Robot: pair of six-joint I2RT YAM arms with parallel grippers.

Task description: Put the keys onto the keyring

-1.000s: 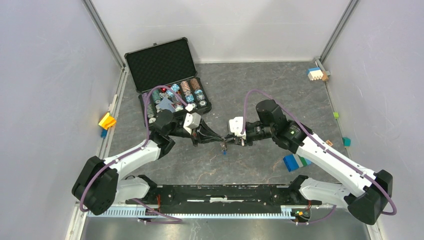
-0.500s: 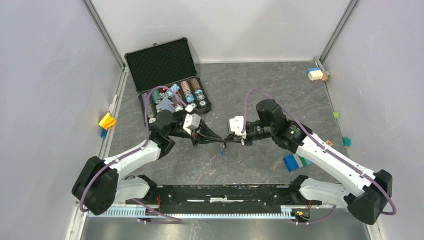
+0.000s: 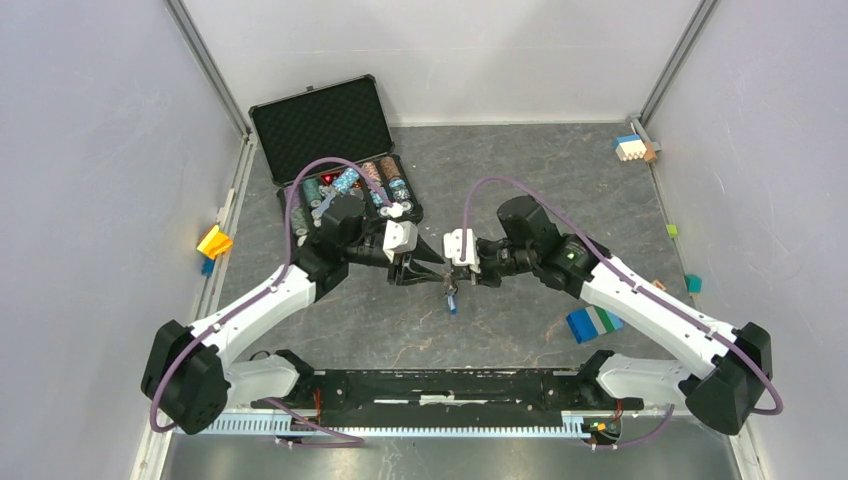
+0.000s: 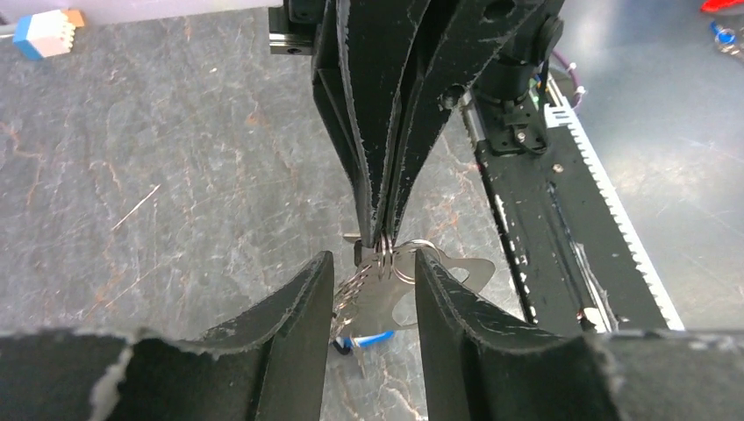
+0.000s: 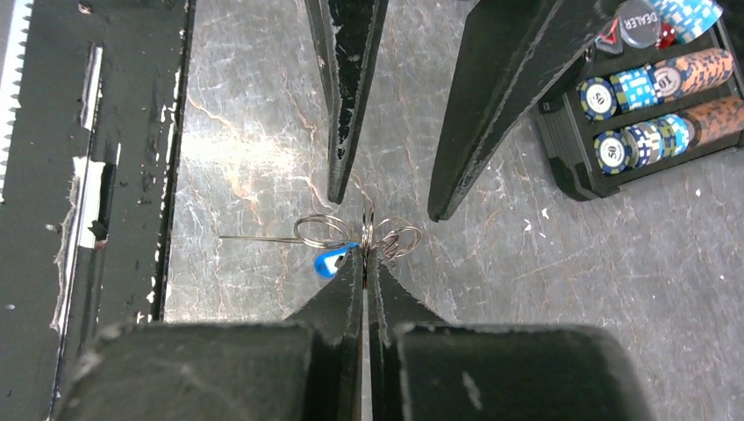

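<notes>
- At the right gripper (image 5: 364,253): pressed together, clamped on the coils of the keyring (image 5: 397,237); holds it up off the bench (image 5: 263,132) in a narrow pinch.
- At the left gripper (image 4: 373,263): parted, flanking the rings from the opposite side; grips nothing; cannot tell whether either pad brushes the metal.
- Just below the pinch: the keys (image 4: 373,303) dangling in a loose bunch, the blue tag (image 5: 332,260) beside the right fingertips; cannot tell which are already threaded.
- Probably a regrasp between threading moves; to do it well, hold the right clamp steady; close the left on one key's head only, not on the bunch; feed its hole onto the split end of the coil, turning rather than pulling, lest the ring slip from the pinch.
- Farther off: open chip case (image 3: 320,130) behind the left arm, well apart from the work.
</notes>
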